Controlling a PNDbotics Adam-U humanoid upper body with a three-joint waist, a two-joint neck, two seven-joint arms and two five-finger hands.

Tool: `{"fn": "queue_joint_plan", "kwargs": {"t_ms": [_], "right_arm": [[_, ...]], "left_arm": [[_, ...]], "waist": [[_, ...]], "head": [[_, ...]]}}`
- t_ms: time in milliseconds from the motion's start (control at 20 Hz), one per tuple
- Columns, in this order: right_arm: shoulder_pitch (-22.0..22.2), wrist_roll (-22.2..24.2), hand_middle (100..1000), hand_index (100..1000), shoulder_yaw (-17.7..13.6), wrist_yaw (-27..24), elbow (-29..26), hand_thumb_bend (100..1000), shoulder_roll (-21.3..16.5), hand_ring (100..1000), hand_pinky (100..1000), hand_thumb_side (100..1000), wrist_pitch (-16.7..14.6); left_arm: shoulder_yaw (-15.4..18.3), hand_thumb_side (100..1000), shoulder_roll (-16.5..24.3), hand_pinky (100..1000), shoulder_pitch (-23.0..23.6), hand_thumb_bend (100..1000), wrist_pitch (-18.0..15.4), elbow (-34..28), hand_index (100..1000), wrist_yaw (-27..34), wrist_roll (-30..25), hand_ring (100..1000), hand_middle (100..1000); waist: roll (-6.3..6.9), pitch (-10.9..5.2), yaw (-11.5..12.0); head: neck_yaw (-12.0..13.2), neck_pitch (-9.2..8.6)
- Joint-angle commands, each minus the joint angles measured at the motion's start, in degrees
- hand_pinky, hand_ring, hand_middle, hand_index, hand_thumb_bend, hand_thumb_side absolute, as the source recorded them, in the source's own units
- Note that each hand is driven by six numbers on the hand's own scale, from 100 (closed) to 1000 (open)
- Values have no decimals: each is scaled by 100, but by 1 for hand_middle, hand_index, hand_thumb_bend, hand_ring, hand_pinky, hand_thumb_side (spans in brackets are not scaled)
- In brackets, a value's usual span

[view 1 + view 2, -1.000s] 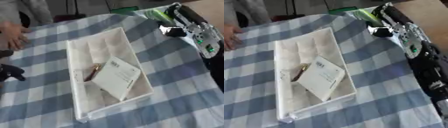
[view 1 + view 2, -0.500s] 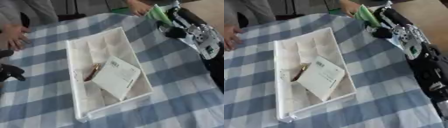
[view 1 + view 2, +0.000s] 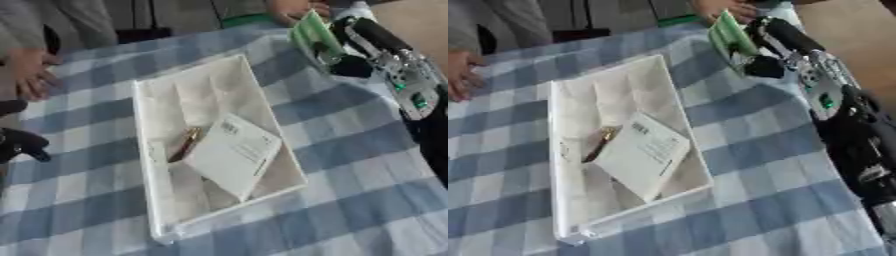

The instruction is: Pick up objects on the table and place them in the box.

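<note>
A white open box [image 3: 143, 150] lies in the middle of the blue-and-white checked cloth. Inside it a white card packet [image 3: 232, 156] leans against the right wall, with a small brown-gold object [image 3: 185, 143] beside it. At the far right my right hand [image 3: 372, 42] is shut on a flat green packet [image 3: 306, 33], which it holds on edge above the cloth, beyond the box's far right corner. A person's hand [image 3: 293, 7] is right behind the packet's top; I cannot tell if it touches. My left hand [image 3: 22, 142] shows as a dark shape at the left edge.
My right forearm [image 3: 842, 115], black with silver parts, runs down the right side of the table. Bare checked cloth [image 3: 350, 200] lies in front of and to the right of the box. A bare brown surface [image 3: 850, 25] shows past the cloth's far right corner.
The green packet is still in my right hand. A person's hand has come in behind it. The box's contents have not moved.
</note>
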Motion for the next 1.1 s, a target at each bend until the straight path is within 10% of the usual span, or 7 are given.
{"fn": "queue_joint_plan", "kwargs": {"t_ms": [50,450,600,1100], "right_arm": [[-93,-68,487,535,-24,-91,-101,100,-80,495,552,731,14],[-89,-30,487,532,-5,-88,-91,100,-85,496,556,579,6],[-92,50,479,522,32,-39,-172,100,-87,488,552,190,-36],[-177,288,478,521,330,-461,-981,100,-21,488,555,100,-255]], "left_arm": [[32,929,92,524,-31,232,-11,-123,928,23,-11,614,821],[32,927,96,524,-29,232,-14,-123,928,32,-17,614,821],[32,927,98,524,-32,233,-13,-123,928,38,-19,615,821],[30,921,110,525,-27,237,29,-123,929,65,-25,616,822]], "waist": [[-29,-150,11],[-31,-158,7],[-34,-163,-1],[-94,-228,-49]], "head": [[-23,20],[-30,19],[-35,17],[-51,60]]}}
